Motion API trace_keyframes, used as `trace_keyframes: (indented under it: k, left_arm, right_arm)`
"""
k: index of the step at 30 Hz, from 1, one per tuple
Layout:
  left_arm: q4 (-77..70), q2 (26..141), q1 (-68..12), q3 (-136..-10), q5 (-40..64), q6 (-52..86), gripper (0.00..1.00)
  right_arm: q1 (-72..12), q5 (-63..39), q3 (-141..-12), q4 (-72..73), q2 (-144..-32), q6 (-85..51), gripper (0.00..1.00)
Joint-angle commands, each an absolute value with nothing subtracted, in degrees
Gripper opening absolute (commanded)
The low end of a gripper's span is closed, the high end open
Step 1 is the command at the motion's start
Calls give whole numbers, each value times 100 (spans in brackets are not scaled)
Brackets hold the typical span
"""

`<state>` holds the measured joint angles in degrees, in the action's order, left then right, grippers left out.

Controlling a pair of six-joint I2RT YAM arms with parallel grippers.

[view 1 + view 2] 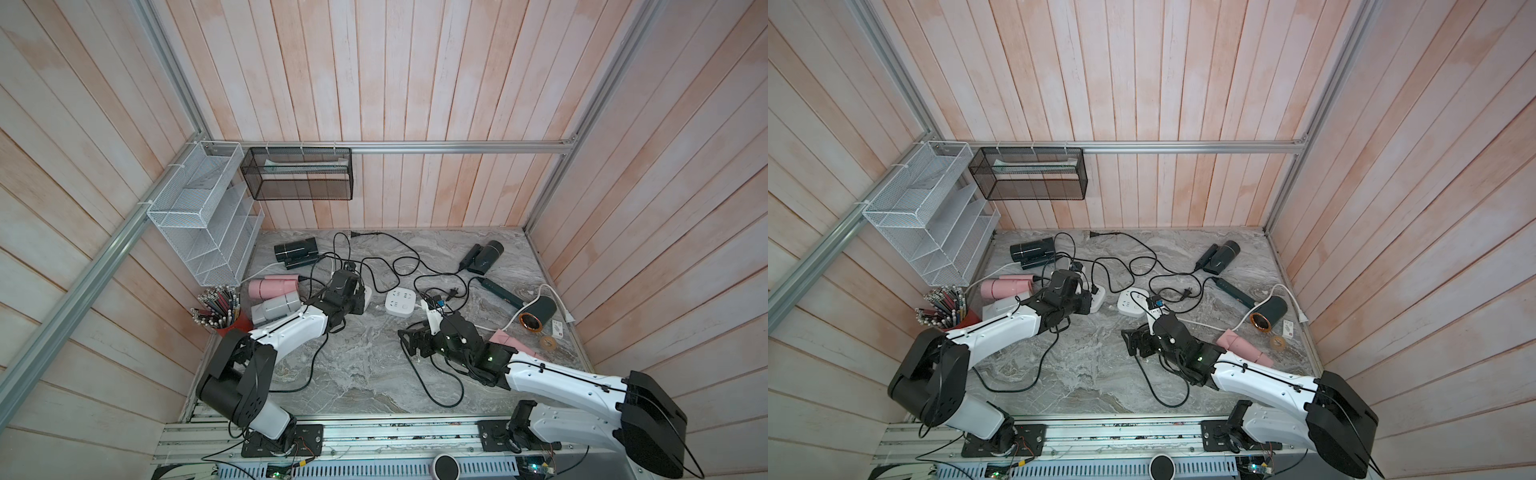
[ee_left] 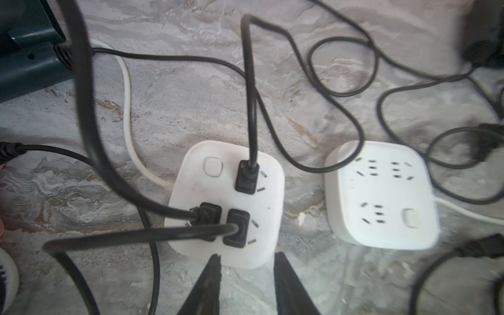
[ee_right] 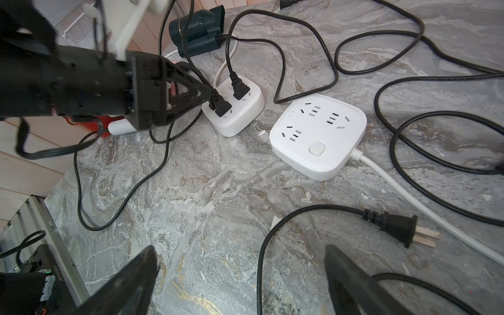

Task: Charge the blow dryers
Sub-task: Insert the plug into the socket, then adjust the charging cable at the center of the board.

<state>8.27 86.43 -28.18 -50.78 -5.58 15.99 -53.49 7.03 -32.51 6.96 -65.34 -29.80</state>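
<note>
So, left gripper (image 2: 246,261) has its pointy black jaws parted w/ nothing between, just beside the rounded white plastic strip (image 2: 272,207) holding three black plugs (image 2: 236,227). Right gripper (image 3: 240,259) gapes wide, empty, a thin cord (image 3: 260,272) running between its jaws. On the veined grey marble-look table (image 1: 365,365): pink dryer (image 1: 272,286) & grey dryer (image 1: 276,309), stubby cylinders, beside the left arm (image 1: 291,330); black dryer (image 1: 295,251) behind.

The grey marbled desk (image 1: 365,374) bears two white power strips (image 1: 400,302) close together near its middle; the left strip (image 2: 270,207) has three black plugs (image 2: 245,177) in it, the other's sockets are bare; black cords (image 2: 253,122) loop all over; a loose plug (image 3: 395,227) lies flat; blow dryers (image 1: 296,251) lie along the left, back and right edges; a red pencil cup (image 1: 220,320) seems to stand about midway along the left edge.
</note>
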Motion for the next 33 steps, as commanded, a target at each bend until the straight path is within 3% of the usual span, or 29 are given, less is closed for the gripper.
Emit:
trace_keyframes:
  k: [1,8,12,25,33]
  left_arm:
    - [1093,8103,-2845,-4801,22,1991,37]
    - [1045,7162,-2749,-4334,747,2526,37]
    - [970,6935,-2597,-4215,1011,2734,37]
    - [740,6411,-1717,-4107,1826,3117,37]
    - [713,6491,-1560,-4225,2170,2778,37]
  right_arm:
    - [-5139,804,-3522,279,-6422,-2897,95]
    - [-4291,278,-3838,-123,-6323,-2807,88]
    - [-3771,-215,-4243,-278,-6706,-2935,74]
    - [-3366,-603,-6409,-201,-9756,-3092,48]
    - [-3365,-739,-7008,-96,-10583,-3118,45]
